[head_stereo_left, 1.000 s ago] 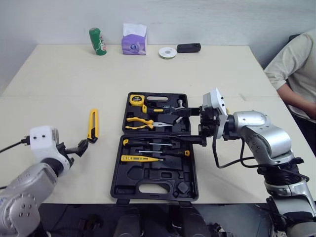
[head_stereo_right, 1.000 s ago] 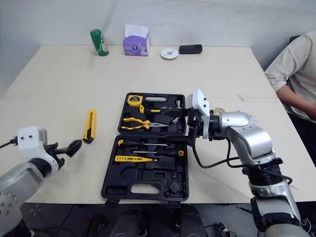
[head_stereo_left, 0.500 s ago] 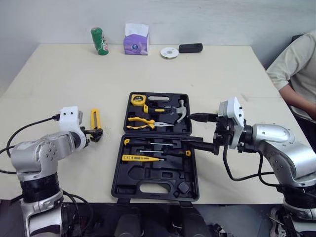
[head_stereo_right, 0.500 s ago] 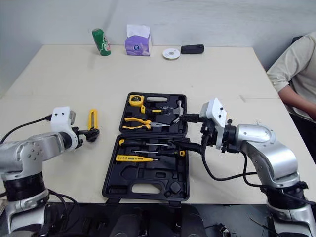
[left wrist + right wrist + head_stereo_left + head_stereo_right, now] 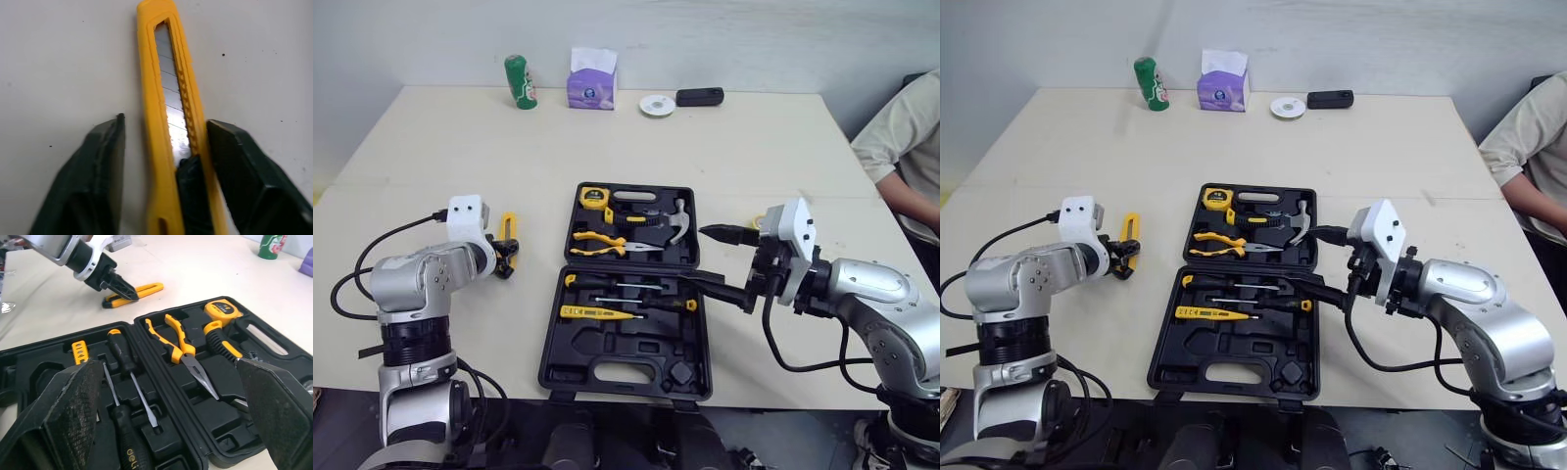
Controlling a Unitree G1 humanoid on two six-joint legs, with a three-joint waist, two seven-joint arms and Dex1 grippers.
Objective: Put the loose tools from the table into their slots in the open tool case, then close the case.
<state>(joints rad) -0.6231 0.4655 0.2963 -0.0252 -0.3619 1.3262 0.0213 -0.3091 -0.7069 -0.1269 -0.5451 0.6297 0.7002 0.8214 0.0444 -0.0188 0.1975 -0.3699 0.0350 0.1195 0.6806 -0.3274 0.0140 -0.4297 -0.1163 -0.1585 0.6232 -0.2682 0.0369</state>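
A yellow utility knife (image 5: 507, 230) lies on the table left of the open black tool case (image 5: 626, 354). My left gripper (image 5: 505, 257) is down at the knife's near end. In the left wrist view its fingers (image 5: 105, 161) straddle the knife (image 5: 168, 112), one touching its edge and the other a small gap away. My right gripper (image 5: 710, 258) hovers wide open at the case's right edge, holding nothing. The case holds a tape measure (image 5: 592, 196), pliers (image 5: 607, 242), a hammer (image 5: 671, 223), screwdrivers (image 5: 626, 289) and a yellow tester (image 5: 592, 313).
At the table's far edge stand a green can (image 5: 518, 80), a purple tissue box (image 5: 591, 86), a white disc (image 5: 657, 104) and a black device (image 5: 701, 96). A person (image 5: 911, 137) sits at the right side.
My left arm has swung forward to the knife, and its fingers have narrowed around it. My right gripper has drawn back to the right, off the case's middle. The camera has shifted.
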